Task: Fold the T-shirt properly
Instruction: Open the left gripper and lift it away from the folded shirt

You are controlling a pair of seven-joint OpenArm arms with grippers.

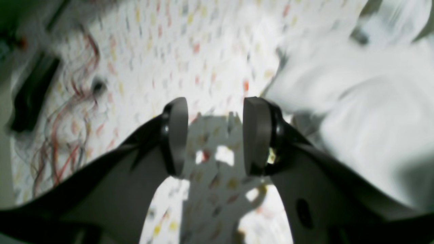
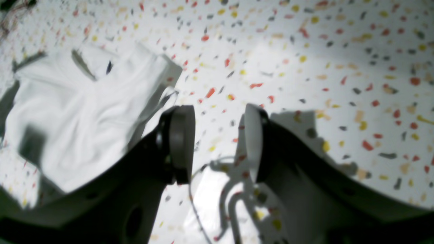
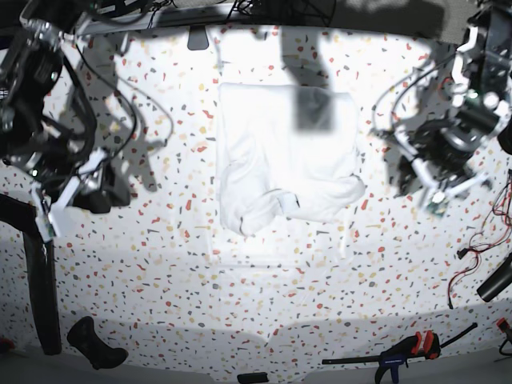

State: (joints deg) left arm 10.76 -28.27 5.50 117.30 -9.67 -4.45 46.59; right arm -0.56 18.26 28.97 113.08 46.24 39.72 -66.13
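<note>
The T-shirt (image 3: 284, 156) lies in the middle of the tabletop (image 3: 240, 304), toward its far edge, already doubled over into a rough rectangle: its far edge is straight and flat, while the near edge is bunched into soft rolls and wrinkles, with one lump hanging lower at the near left corner in the base view. A dark square shadow falls on its upper part. Neither arm touches it. The left gripper (image 1: 215, 135) hangs over bare speckled tabletop with the shirt (image 1: 356, 101) just off to one side; its fingers (image 1: 176, 135) stand apart with nothing between them, and only their shadow shows in the gap. The right gripper (image 2: 218, 145) is likewise above bare tabletop, its fingers (image 2: 181, 145) apart and empty, the shirt (image 2: 84, 112) lying beside it but clear of the pads. In the base view the right arm (image 3: 56, 184) sits well off at that view's left and the left arm (image 3: 448, 152) at its right, the shirt between them. Loose red and black wires (image 3: 480, 232) trail at the edge near the left arm, and a clamp (image 3: 408, 352) with an orange and black handle lies at the near edge of the tabletop.
</note>
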